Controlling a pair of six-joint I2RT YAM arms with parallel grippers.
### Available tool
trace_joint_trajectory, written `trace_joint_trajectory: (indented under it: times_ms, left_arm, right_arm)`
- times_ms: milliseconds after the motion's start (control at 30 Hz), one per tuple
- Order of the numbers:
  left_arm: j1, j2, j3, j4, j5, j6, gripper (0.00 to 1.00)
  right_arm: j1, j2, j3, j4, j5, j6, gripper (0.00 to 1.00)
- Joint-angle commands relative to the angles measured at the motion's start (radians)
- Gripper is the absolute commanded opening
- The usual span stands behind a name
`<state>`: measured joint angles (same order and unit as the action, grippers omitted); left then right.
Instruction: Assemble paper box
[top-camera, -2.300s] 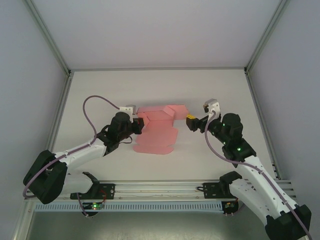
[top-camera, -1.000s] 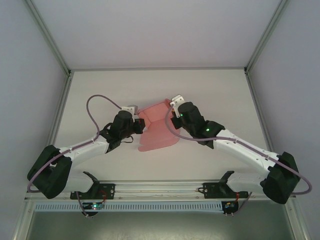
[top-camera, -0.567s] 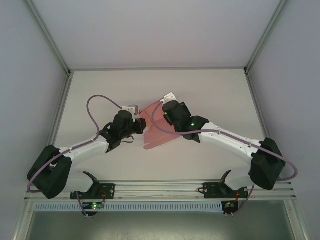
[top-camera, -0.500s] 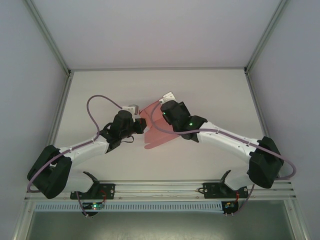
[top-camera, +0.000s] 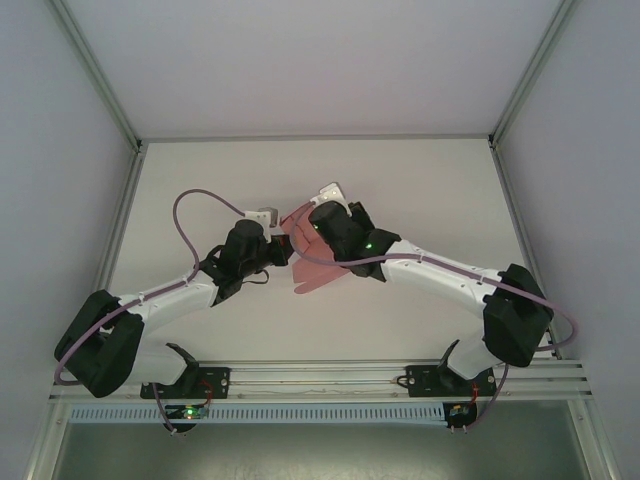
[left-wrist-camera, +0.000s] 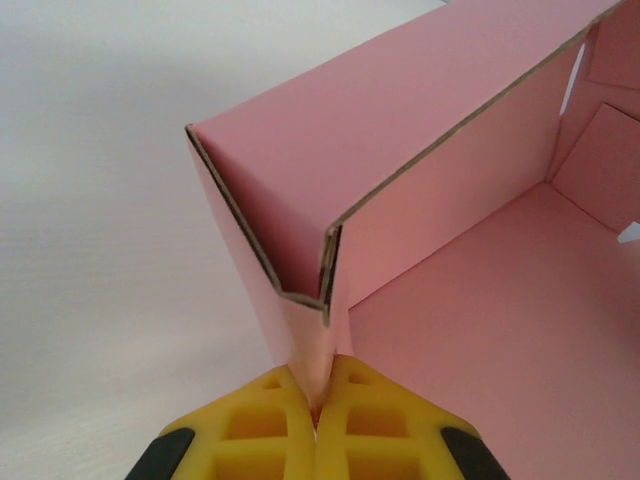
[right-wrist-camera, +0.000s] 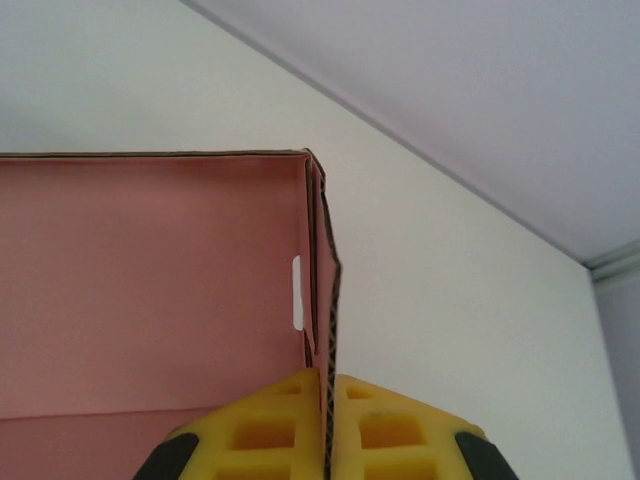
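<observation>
Low in the left wrist frame, the left tool (left-wrist-camera: 316, 402) is clamped on a folded wall of the pink paper box (left-wrist-camera: 420, 150). The right tool (right-wrist-camera: 327, 388) pinches another wall edge. The box is at the centre of the top frame, over the white tabletop (top-camera: 200, 180).

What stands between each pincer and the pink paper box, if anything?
Nothing visible does. The left pincer is shut on a folded wall of the paper box, and the right pincer is shut on another wall's edge.
</observation>
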<state>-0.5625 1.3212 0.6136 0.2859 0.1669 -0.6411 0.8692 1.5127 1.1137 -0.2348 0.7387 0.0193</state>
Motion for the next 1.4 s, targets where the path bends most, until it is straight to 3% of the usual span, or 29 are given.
trace_joint_trajectory:
  times_ms: [0,367,500,567,667,900,1000,1133,1267,1367]
  left_arm:
    - [-0.008,-0.006,0.009,0.033,0.018,0.015,0.00]
    - [-0.009,0.005,0.023,0.028,-0.007,0.031,0.00]
    - [-0.008,0.007,0.027,0.032,-0.001,0.031,0.00]
    - [-0.008,0.009,0.029,0.029,-0.001,0.033,0.00]
    - [-0.008,0.009,0.034,0.026,0.001,0.044,0.00]
    - [-0.009,-0.017,0.025,0.008,-0.013,0.058,0.00]
    - [-0.010,-0.031,0.024,-0.011,-0.029,0.063,0.00]
    - [-0.008,-0.050,0.020,-0.017,-0.041,0.067,0.00]
    - [-0.008,-0.054,0.022,-0.027,-0.055,0.069,0.00]
    - [-0.009,-0.054,0.020,-0.035,-0.064,0.070,0.00]
  right_arm:
    - [-0.029,-0.050,-0.032,0.052,-0.234,-0.015,0.07]
    - [-0.049,-0.135,-0.088,0.044,-0.531,0.011,0.23]
    - [-0.060,-0.164,-0.117,0.061,-0.547,0.024,0.27]
    - [-0.061,-0.170,-0.124,0.060,-0.587,0.018,0.31]
    - [-0.062,-0.182,-0.134,0.069,-0.675,-0.001,0.45]
    - [-0.110,-0.263,-0.180,0.055,-0.499,0.010,0.43]
    - [-0.125,-0.296,-0.195,0.032,-0.435,0.009,0.29]
    - [-0.137,-0.319,-0.196,-0.010,-0.342,0.015,0.18]
    - [-0.153,-0.332,-0.200,-0.035,-0.287,0.020,0.18]
    - [-0.167,-0.349,-0.209,-0.048,-0.283,0.025,0.29]
